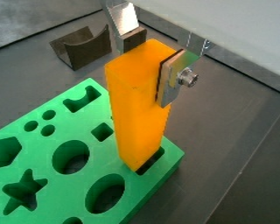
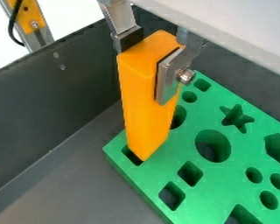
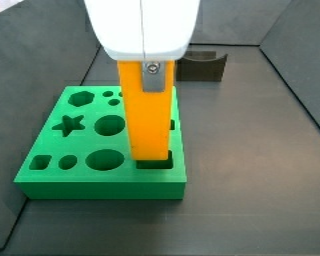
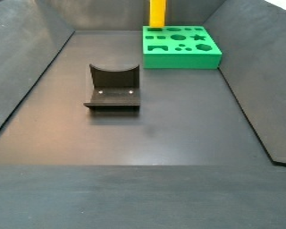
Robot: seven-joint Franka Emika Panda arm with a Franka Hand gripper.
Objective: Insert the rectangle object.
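Item 1, the long, smooth orange-yellow rectangular bar [image 1: 140, 101]: upright, its lower end just above a rectangular slot at the edge of the board, all of its length above the surface. Both wrist views show this; a side view [image 3: 151, 110] confirms it from the front.

Item 2, the flat green plastic board with shaped cut-outs [image 1: 43, 149]: lying on the dark table [image 4: 146, 134], with star, round, square and hexagon holes all vacant. The slot under the bar sits at the board's near corner in a side view [image 3: 103, 165].

Item 3, the hand [image 1: 154, 54]: closed on the bar near its upper end, one silver finger plate [image 2: 170, 74] flat against a broad face, its partner on the far side (only partly visible). I read the grip as firm and square.

Item 4, the dark L-shaped fixture [image 4: 112, 88]: standing well apart from the board, not involved.

Step in hand, as I judge it: insertion proper; the bar is over the slot but I take it as not yet entered.

Next move, as I judge it: a straight descent along the bar's own axis, kept vertical so the flat sides do not bind on the slot walls, then parting the fingers and lifting clear once it bottoms out.
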